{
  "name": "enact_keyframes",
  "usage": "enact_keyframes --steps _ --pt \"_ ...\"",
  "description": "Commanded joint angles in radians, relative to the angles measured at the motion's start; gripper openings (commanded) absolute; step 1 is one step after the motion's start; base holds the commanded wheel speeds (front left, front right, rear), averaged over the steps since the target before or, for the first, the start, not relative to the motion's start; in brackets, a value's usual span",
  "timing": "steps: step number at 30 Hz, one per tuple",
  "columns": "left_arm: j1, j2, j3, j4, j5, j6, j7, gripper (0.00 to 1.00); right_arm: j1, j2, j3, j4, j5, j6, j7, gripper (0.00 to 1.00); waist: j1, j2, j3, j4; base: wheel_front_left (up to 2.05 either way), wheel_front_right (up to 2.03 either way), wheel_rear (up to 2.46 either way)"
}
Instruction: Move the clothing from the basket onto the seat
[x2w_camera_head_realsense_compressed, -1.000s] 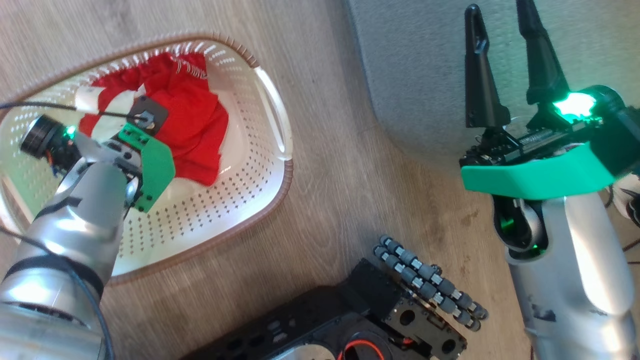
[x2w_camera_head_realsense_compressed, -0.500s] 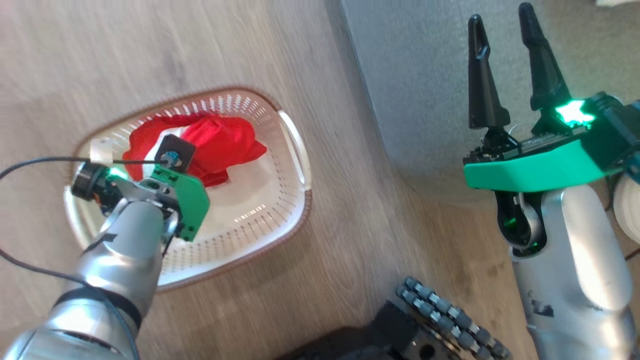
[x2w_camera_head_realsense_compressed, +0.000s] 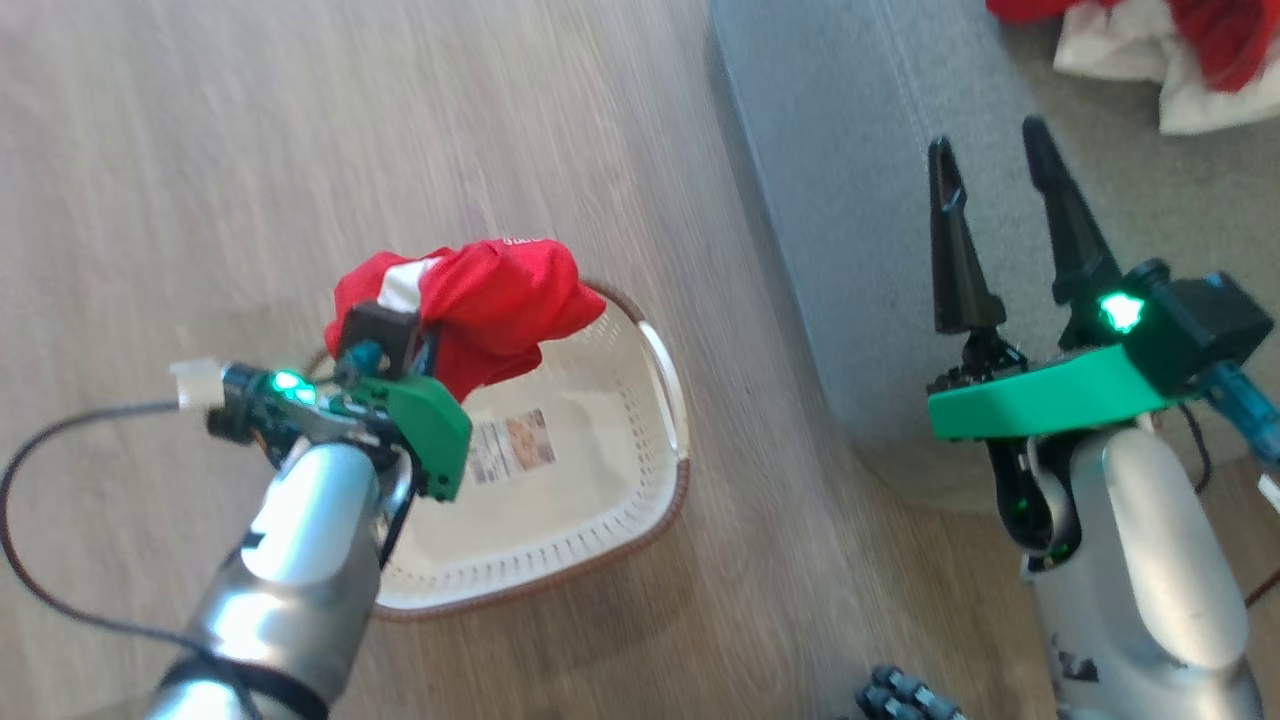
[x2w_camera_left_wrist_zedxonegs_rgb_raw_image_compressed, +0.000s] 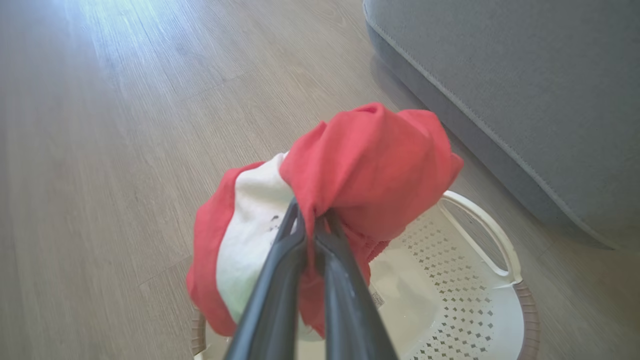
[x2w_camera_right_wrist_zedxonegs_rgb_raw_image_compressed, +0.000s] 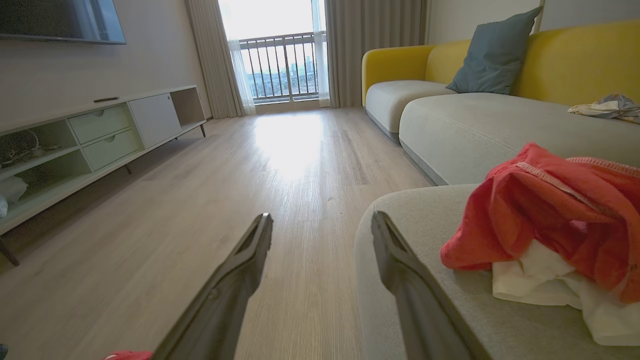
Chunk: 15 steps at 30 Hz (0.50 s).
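Left gripper (x2w_camera_left_wrist_zedxonegs_rgb_raw_image_compressed: 311, 227), its two dark fingers pressed together, pinched a red garment (x2w_camera_left_wrist_zedxonegs_rgb_raw_image_compressed: 372, 165) with a white panel. The bunched fabric draped over and around the fingertips and hung above the far-left rim of the basket (x2w_camera_head_realsense_compressed: 610, 520). The basket stood on the wood floor (x2w_camera_head_realsense_compressed: 200, 150), near the front edge of the seat (x2w_camera_head_realsense_compressed: 850, 200); a label (x2w_camera_head_realsense_compressed: 510, 450) showed on its inner bottom. Right gripper (x2w_camera_head_realsense_compressed: 985, 140) hung over the seat's front corner, fingers spread apart and holding nothing. A second red-and-white garment (x2w_camera_right_wrist_zedxonegs_rgb_raw_image_compressed: 550, 220) lay crumpled on the seat cushion, beyond and to the right of the right gripper's fingertips and apart from them.
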Motion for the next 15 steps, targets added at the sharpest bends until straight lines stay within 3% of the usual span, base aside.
enact_keyframes --steps 1,15 --pt "0.021 0.017 0.034 -0.046 -0.008 0.009 -0.014 0.0 0.019 -0.002 0.013 -0.024 -0.009 0.0 -0.006 1.0 0.0001 -0.0001 -0.061 0.035 0.0 0.0 0.0" --pt "0.28 0.011 0.21 -0.552 -0.005 0.035 -0.014 0.0 0.109 -0.035 0.012 0.014 -0.015 0.0 -0.006 1.0 0.0001 -0.0001 -0.264 0.1 0.0 0.0 0.0"
